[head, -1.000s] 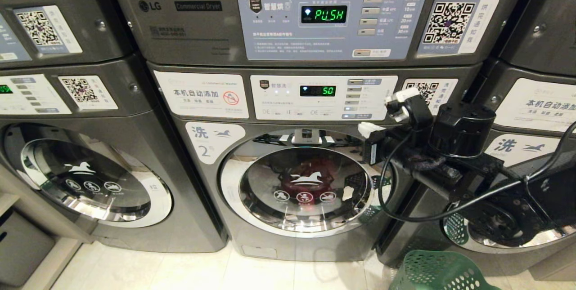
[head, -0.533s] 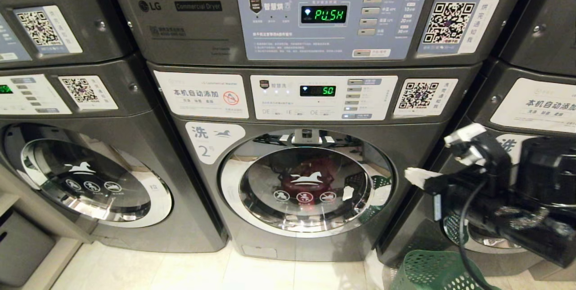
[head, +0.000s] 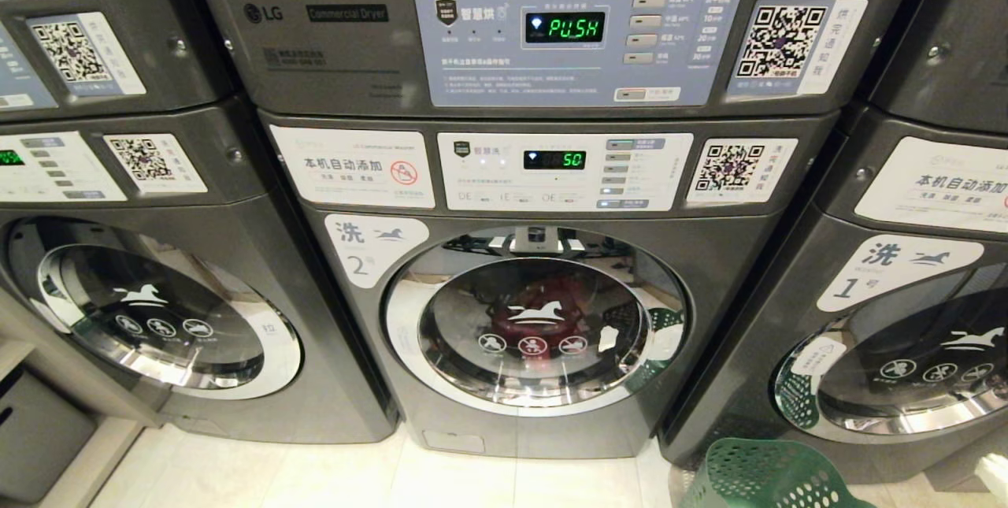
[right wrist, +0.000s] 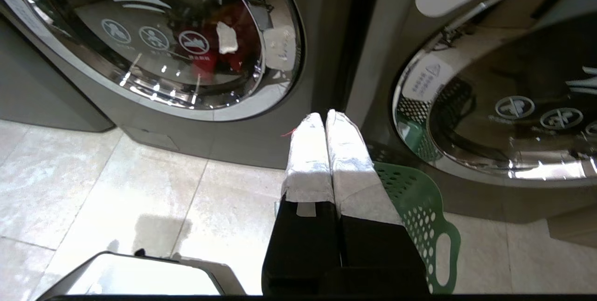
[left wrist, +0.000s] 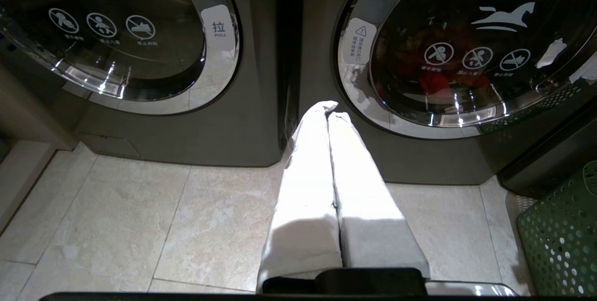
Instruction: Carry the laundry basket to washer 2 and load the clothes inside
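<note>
Washer 2 stands straight ahead, its round chrome-ringed glass door closed. A red garment of the clothes shows dimly behind the glass, also as the red garment and the red garment in the wrist views. The green laundry basket stands on the floor at the lower right, between washer 2 and washer 1; the basket lies just under my right gripper. My left gripper is shut and empty, low before the gap left of washer 2. My right gripper is shut and empty too.
Washer 1 stands to the right and another like washer to the left, both with doors closed. Dryers with lit panels are stacked above. Pale floor tiles run along the machines' feet.
My right arm has moved from in front of washer 2's door, up and to the right, and has left the head view. The washer door and the basket have not moved.
</note>
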Available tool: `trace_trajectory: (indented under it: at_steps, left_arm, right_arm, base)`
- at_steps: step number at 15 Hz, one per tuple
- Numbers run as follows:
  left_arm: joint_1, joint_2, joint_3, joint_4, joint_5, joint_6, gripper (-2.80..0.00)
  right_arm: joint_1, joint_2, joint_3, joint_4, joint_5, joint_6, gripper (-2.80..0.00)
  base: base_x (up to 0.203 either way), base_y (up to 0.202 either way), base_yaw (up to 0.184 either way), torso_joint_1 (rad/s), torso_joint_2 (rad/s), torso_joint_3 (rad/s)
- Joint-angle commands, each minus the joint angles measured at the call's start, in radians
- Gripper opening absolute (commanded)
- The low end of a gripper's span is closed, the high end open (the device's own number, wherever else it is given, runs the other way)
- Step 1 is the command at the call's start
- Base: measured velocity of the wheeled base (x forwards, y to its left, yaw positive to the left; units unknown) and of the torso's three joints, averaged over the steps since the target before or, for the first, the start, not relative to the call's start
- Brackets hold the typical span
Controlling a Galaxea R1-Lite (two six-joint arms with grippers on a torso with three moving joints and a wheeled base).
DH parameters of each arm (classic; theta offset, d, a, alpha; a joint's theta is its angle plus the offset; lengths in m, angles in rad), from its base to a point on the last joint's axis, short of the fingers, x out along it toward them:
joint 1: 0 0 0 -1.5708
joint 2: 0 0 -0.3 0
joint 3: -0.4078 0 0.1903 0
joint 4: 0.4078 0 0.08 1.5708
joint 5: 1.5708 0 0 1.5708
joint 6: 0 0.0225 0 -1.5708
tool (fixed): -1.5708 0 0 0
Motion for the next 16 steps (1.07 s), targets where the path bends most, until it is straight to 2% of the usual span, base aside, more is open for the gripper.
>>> trace_trajectory:
  at_steps: [1,3,7,16]
  left_arm:
    - [0.000,0.000,0.000,0.001,0.000,0.000,-2.80]
    - [0.000,0.000,0.000,0.001,0.000,0.000,-2.80]
    - [0.000,0.000,0.000,0.001,0.000,0.000,-2.80]
    - [0.000,0.000,0.000,0.001,0.000,0.000,-2.80]
  right_arm:
    - [-0.041,-0.253,0.099,0.079,0.025,-0.027,-2.80]
    - [0.046,-0.263,0.114,0.124,0.003,-0.042,-2.80]
    - [0.018,-0.515,0.111,0.243,-0.031,-0.079,-2.80]
    - [0.010,-0.528,0.121,0.245,-0.053,-0.088,-2.80]
  base:
    - [0.000,0.000,0.000,0.000,0.00,0.000]
    - [0.000,0.000,0.000,0.000,0.00,0.000]
    - [0.000,0.000,0.000,0.000,0.00,0.000]
    - [0.000,0.000,0.000,0.000,0.00,0.000]
